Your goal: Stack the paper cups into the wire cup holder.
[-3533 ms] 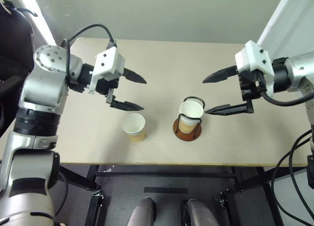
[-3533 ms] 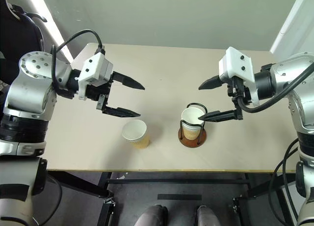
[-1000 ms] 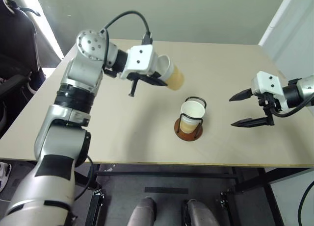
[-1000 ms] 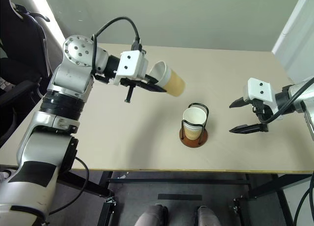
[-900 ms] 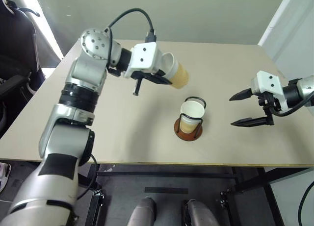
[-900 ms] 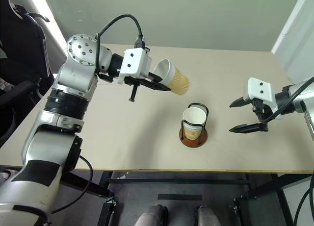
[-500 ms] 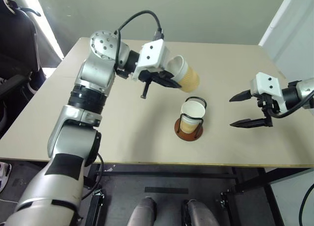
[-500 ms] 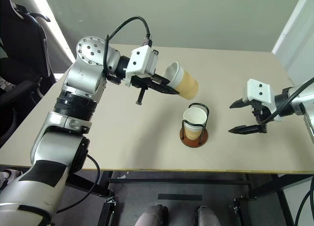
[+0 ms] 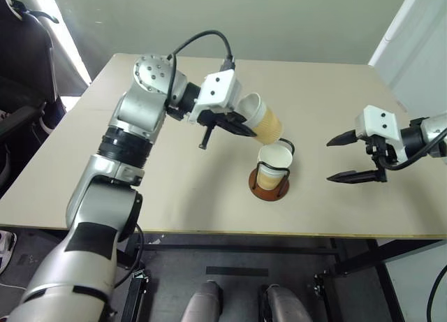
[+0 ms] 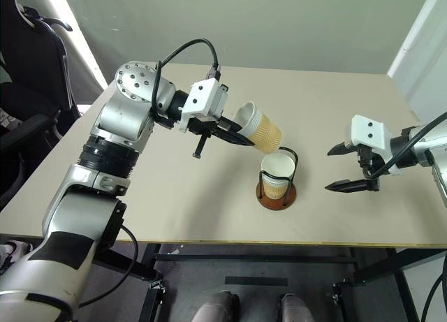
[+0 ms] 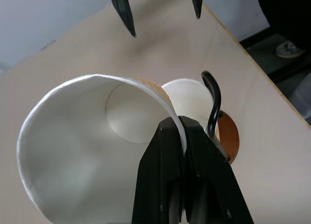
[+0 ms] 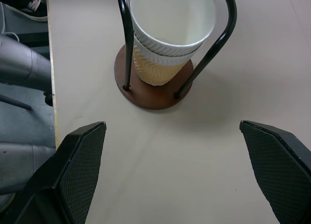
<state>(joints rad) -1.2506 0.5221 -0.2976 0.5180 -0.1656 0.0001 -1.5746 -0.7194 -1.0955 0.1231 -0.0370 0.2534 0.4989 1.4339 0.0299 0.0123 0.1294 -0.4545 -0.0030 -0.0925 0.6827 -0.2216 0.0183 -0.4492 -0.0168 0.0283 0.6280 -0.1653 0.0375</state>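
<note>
Carrying: the left gripper [image 11: 183, 136] was clamped on the white rolled rim of a tan tapered paper cup [image 9: 264, 119], one finger inside and one outside, so the cup hung tilted with its base aimed down toward the holder.
Holder: the thin black wire cup holder [image 12: 224, 29] on its round reddish-brown disc stood on the beige table [image 9: 174, 189], already holding what looked like two nested cups [image 12: 167, 37], just below the carried cup.
Waiting: the right gripper [image 9: 349, 156] hovered with its jaws spread wide and empty, well apart to the holder's right, probably keeping clear of the drop.
</note>
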